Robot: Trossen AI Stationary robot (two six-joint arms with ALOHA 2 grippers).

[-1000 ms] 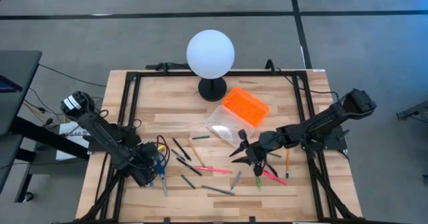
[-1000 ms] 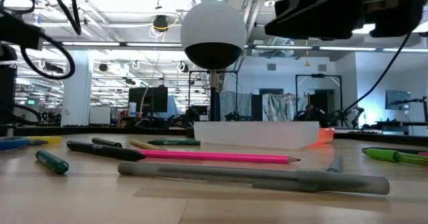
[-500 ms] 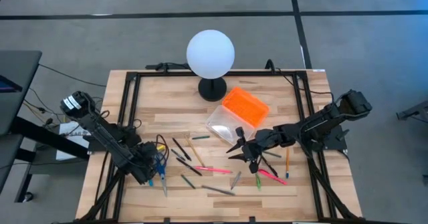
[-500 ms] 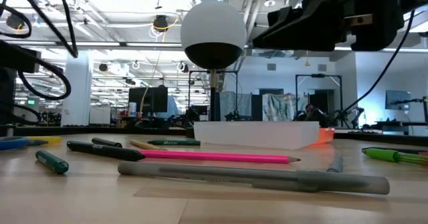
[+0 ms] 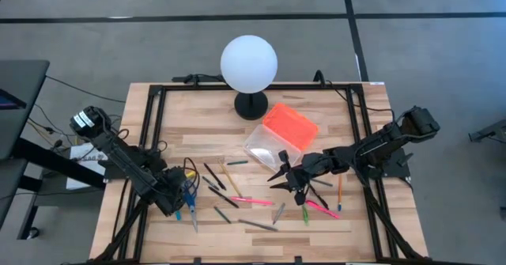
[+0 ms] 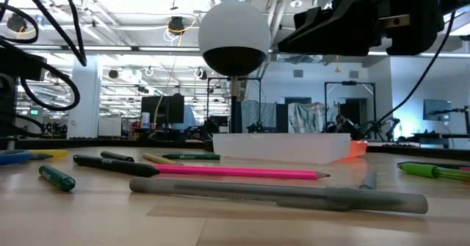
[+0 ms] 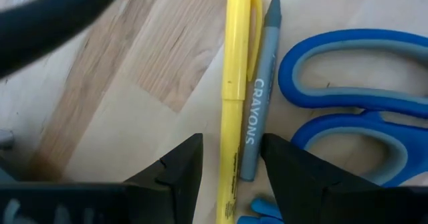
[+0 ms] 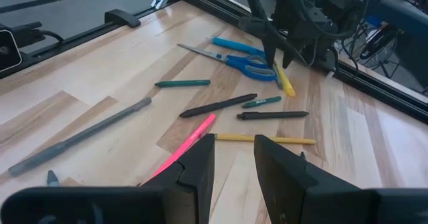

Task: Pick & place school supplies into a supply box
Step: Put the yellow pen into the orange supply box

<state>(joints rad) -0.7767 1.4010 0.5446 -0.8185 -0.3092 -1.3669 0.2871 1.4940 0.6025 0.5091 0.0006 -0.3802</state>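
left gripper [image 7: 229,167]: jaws spread, straddling the thin yellow plastic pen [image 7: 235,83], nothing gripped yet; at the table's left side.
risk 1: closing here may also pinch the grey paper-wrapped crayon [image 7: 257,97] touching the pen; the smooth round barrel could roll or squirt out.
risk 2: blue-handled scissors [image 7: 348,117] lie just beside; a finger could snag a loop.
right gripper [image 5: 286,179]: fingers part-open, empty as far as visible, hovering near the box.
supply box [image 5: 278,135]: clear hard plastic tray with orange ribbed lid, mid-table in front of the white globe lamp [image 5: 249,63]; looks empty.
loose supplies: slim pink pencil [image 6: 242,172], grey matte pen [image 6: 279,193], scattered on wood-grain table [image 5: 205,130].
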